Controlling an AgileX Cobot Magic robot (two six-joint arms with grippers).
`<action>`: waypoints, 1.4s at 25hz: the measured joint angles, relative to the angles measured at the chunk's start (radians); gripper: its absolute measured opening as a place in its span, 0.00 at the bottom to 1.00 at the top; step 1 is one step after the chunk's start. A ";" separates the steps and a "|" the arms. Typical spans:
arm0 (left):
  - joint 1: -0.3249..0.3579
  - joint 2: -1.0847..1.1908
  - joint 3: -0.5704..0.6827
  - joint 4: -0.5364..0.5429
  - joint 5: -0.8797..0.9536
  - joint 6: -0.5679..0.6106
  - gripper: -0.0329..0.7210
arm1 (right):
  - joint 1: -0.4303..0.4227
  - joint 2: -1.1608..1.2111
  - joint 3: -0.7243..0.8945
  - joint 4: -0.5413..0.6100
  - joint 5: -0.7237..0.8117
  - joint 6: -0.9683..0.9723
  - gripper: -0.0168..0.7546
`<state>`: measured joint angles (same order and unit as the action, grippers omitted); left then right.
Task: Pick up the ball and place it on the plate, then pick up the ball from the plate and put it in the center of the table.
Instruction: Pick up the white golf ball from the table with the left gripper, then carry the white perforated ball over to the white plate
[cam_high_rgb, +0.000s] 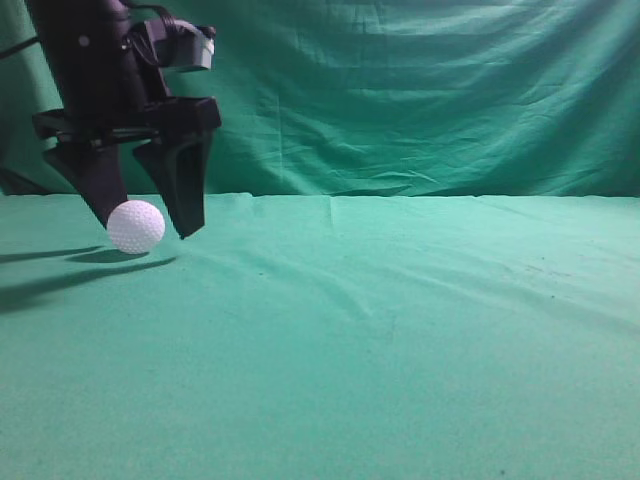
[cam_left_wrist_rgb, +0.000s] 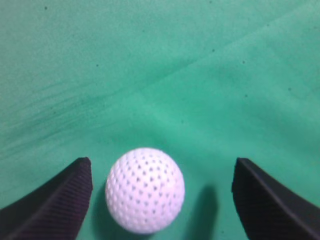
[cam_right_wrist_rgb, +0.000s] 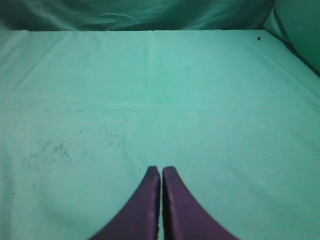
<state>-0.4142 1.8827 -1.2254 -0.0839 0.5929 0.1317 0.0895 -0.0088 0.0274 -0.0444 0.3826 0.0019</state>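
Because the ball (cam_high_rgb: 135, 226) is small, hard and dimpled, it is probably light but quick to roll or squirt out of a poor pinch; the safest hold looks to be across its widest part, one finger on each side. It sits on the green table (cam_high_rgb: 400, 330) at the far left, with no plate in view. The left gripper (cam_high_rgb: 143, 224) hangs nose-down over it, fingers spread and released, the ball between them and closer to one finger (cam_left_wrist_rgb: 60, 200) than the other; whether that finger touches it, I cannot tell. The right gripper (cam_right_wrist_rgb: 161, 172) points out over bare cloth, fingers pressed together, holding nothing.
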 joint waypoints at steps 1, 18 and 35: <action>0.000 0.010 -0.005 0.000 0.000 -0.002 0.81 | 0.000 0.000 0.000 0.000 0.000 0.000 0.02; 0.000 0.037 -0.041 0.038 0.019 -0.109 0.44 | 0.000 0.000 0.000 0.000 0.000 0.000 0.02; 0.056 -0.179 -0.101 0.134 0.338 -0.141 0.44 | 0.000 0.000 0.000 0.000 0.000 0.000 0.02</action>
<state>-0.3577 1.7036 -1.3266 0.0502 0.9311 -0.0089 0.0895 -0.0088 0.0274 -0.0444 0.3826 0.0019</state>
